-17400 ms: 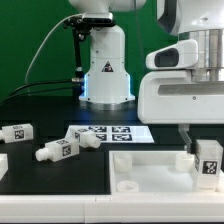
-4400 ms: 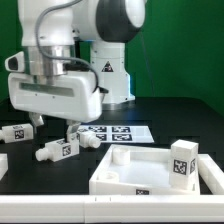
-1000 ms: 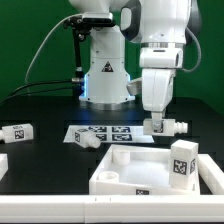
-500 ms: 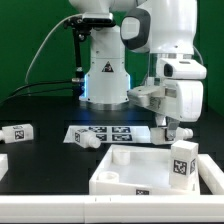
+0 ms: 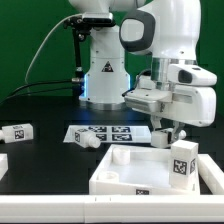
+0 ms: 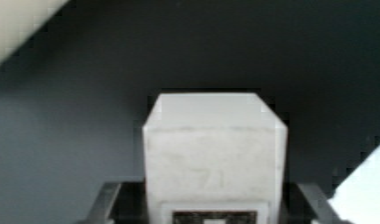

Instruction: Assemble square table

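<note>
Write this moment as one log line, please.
fingers: shut on held leg | position: near far edge of tabletop | upright leg: at tabletop corner | loose legs: two

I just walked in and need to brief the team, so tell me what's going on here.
The arm's gripper is shut on a white leg and holds it off the table near the far edge of the square tabletop. A second leg already stands upright at the tabletop's corner on the exterior view's right. The third leg lies by the marker board. The fourth leg lies far on the exterior view's left. Both are loose on the black table.
</note>
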